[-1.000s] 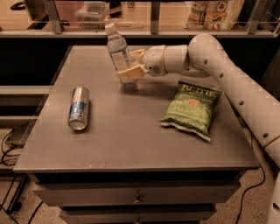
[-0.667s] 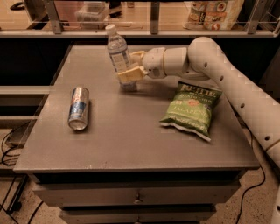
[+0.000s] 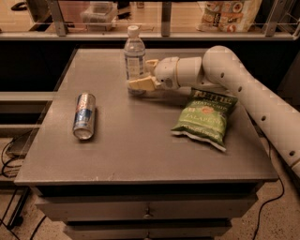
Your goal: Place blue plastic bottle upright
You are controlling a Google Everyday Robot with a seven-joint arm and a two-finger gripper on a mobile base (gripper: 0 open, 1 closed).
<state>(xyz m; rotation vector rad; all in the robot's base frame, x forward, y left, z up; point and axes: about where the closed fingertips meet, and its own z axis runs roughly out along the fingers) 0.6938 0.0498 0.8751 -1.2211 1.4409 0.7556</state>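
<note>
The blue plastic bottle (image 3: 134, 52), clear with a white cap and a pale label, stands upright on the grey table (image 3: 140, 140) near its back edge. My gripper (image 3: 145, 74) reaches in from the right and is opening around the bottle's lower part. One tan finger (image 3: 140, 84) crosses in front of the bottle's base, and the other sits behind its right side. The bottle's base looks level with the tabletop; where they meet shows below the near finger.
A blue-silver can (image 3: 84, 116) lies on its side at the table's left. A green chip bag (image 3: 205, 118) lies right of centre, just below my arm (image 3: 243, 89). A shelf rail with packages (image 3: 225, 11) runs behind the table.
The bottle has gone from leaning left in my gripper to standing upright. The gripper has stayed in about the same spot.
</note>
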